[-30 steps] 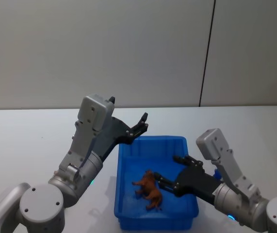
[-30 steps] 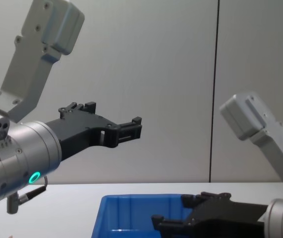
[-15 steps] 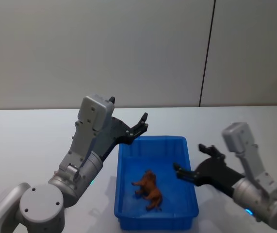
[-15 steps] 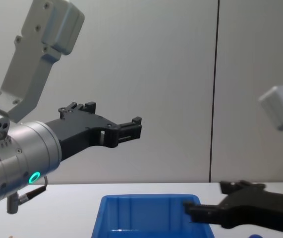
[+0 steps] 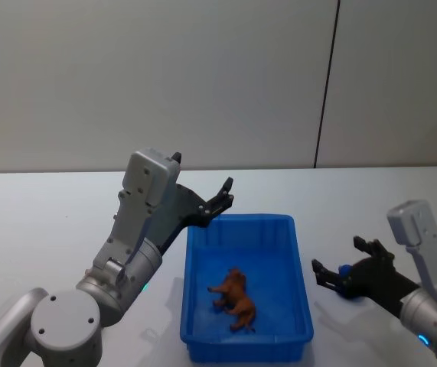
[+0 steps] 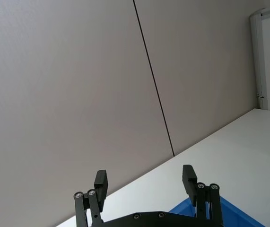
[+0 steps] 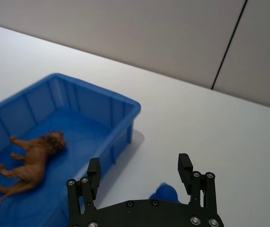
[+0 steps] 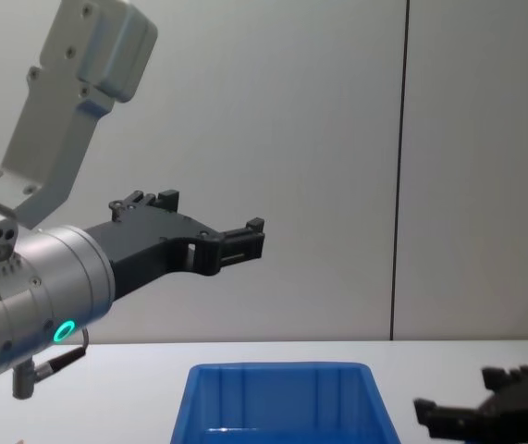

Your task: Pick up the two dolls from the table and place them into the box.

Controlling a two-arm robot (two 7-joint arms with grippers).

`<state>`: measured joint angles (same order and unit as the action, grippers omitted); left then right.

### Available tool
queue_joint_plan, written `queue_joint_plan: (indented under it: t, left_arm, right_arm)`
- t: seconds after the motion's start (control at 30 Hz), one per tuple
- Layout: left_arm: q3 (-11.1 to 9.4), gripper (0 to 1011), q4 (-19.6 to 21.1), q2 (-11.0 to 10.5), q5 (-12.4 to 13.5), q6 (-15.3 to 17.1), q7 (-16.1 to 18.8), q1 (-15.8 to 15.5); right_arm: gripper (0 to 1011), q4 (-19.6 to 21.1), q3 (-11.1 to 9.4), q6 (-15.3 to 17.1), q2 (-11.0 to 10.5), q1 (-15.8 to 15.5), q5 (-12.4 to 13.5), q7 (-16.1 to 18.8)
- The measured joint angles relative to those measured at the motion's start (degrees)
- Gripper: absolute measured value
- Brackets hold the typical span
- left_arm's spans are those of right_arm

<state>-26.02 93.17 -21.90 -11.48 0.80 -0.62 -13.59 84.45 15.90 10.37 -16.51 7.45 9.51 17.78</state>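
The blue box [image 5: 200,284] stands on the white table [image 5: 50,222]. A reddish-brown doll [image 5: 234,300] lies on its side on the box floor, also seen as the doll [image 7: 33,161] in the right wrist view. My right gripper [image 5: 340,258] is open, low over the table just right of the box. A small blue object [image 7: 165,193] lies on the table beneath it, partly hidden by the gripper body. My left gripper [image 5: 220,199] hangs open and empty above the box's far left corner, seen as the left gripper [image 8: 245,239] in the chest view.
A grey wall with a dark vertical seam [image 5: 325,92] rises behind the table. Bare tabletop [image 7: 196,118] stretches beyond the box and to its right. The box's far rim [image 8: 282,372] shows low in the chest view.
My right gripper has pulled out of the box, where it hung open beside the brown doll, and moved right to the table next to it. The left arm has not moved.
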Motion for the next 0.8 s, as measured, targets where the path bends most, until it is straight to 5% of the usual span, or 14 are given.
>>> queue_joint_plan:
  t: [0.8]
  left_arm:
    - [0.00,1001,0.00,0.00,0.00,0.00,0.00,0.00]
  right_arm:
    - [1001,-9.16,-0.86,3.38,0.58,3.77,-0.46,-0.47]
